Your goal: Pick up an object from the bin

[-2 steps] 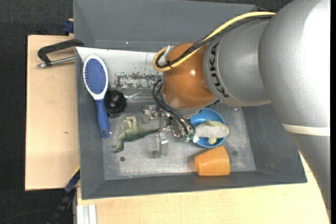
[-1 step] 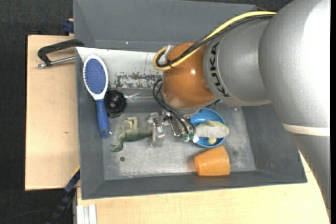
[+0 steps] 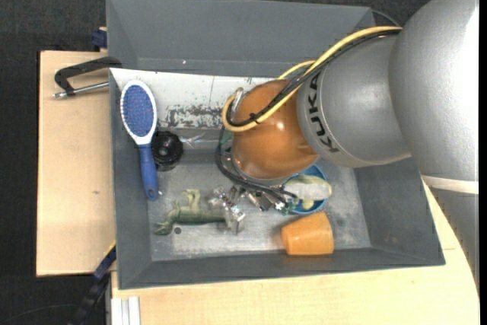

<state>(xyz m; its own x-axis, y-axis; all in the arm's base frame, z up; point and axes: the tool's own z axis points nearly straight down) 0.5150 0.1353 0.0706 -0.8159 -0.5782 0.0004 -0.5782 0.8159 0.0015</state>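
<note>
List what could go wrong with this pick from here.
1. The gripper is at the very right end of the green toy figure. If it grips only that end, the toy may slip or swing loose.
2. The orange cup and a white-and-blue object lie close beside the wrist, so any sideways move could knock or drag them.

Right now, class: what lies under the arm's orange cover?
A white, blue-edged thing pokes out at its lower right, and the tool beside a green toy figure. The orange cover hides the rest.
</note>
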